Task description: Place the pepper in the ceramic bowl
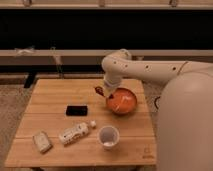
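The pepper [99,91] is a small dark red sliver held at the tip of my gripper [105,93], well above the table and right at the left rim of the ceramic bowl [122,102]. The bowl is round, glossy and orange-red, and stands on the right half of the wooden table [50,95]. My gripper is shut on the pepper, with the white arm reaching in from the right and bending down over the bowl's far left edge. The arm hides part of the bowl's back rim.
A black rectangular block [77,110] lies mid-table, left of the bowl. A white cup [108,136] stands near the front edge. A white bottle [74,133] lies on its side beside a small packet [42,141] at the front left.
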